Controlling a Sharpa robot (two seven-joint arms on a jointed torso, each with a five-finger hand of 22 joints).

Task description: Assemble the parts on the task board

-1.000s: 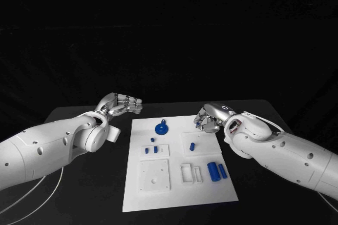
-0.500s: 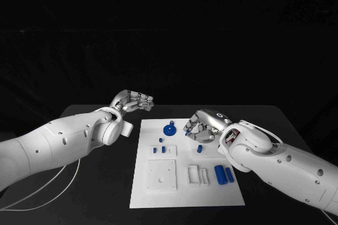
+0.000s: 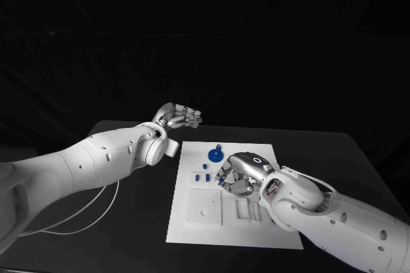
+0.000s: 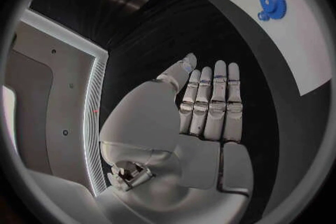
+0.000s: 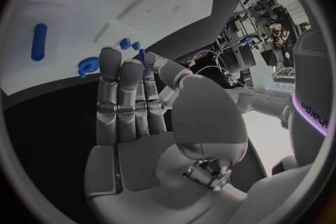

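my right hand (image 3: pixel 240 177) hovers low over the task board (image 3: pixel 256 234), fingers curled, holding a small blue part. blue gear (image 3: pixel 216 156) sits near the board's far edge; a sweep could knock the small blue parts (image 3: pixel 201 177). left hand (image 3: pixel 179 115) empty, fingers together.

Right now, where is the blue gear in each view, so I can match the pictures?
Head view: the blue gear lies at the far end of the task board, beyond the right hand.
Left wrist view: the gear lies on the board, beyond the left hand.
Right wrist view: the gear shows beside the right hand's fingers.
Shared landmark: the white board.
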